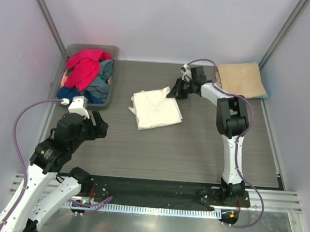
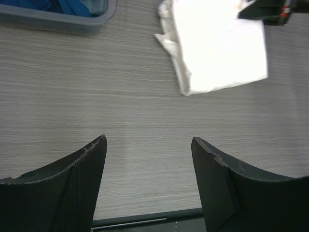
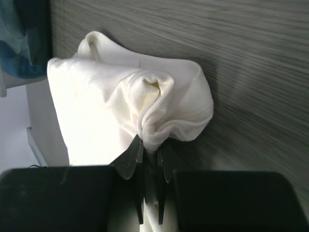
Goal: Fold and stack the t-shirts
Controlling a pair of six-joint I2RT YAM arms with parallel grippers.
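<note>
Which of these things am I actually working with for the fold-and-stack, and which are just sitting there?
Job:
- cream-white t-shirt, pinched by the right gripper
- tan t-shirt, folded, far right
- red garment and blue garments in the grey tub

Just lying about:
- the grey tub itself

Grey tub [image 1: 114, 70] on wood-grain table [image 1: 195, 151]

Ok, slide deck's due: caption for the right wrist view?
The right pincer pinches a bunched edge of the cream-white t-shirt.
</note>
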